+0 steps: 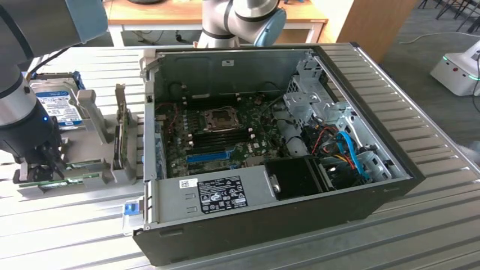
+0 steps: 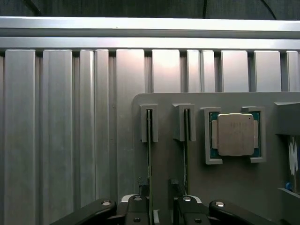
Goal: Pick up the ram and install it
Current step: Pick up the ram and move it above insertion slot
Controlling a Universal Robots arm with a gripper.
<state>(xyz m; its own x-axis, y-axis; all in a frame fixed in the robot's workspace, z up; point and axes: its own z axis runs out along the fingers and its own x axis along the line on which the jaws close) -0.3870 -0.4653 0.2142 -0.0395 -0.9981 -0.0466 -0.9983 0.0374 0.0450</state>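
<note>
- Gripper [image 2: 161, 212]: jaws partly open, nothing held, low over the grey holder [image 2: 168, 161]
- Ram [image 2: 149, 154]: stands on edge in the holder's slots, probably so both flat faces are free for the jaws
- Computer case [image 1: 262, 233]: lies open beside the holder, motherboard [image 1: 225, 135] facing up

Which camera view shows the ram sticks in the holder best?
The wrist view: both ram sticks stand mostly in view, edge-on in their slotted holder. The exterior view shows their green sides, partly hidden by the gripper.
</note>
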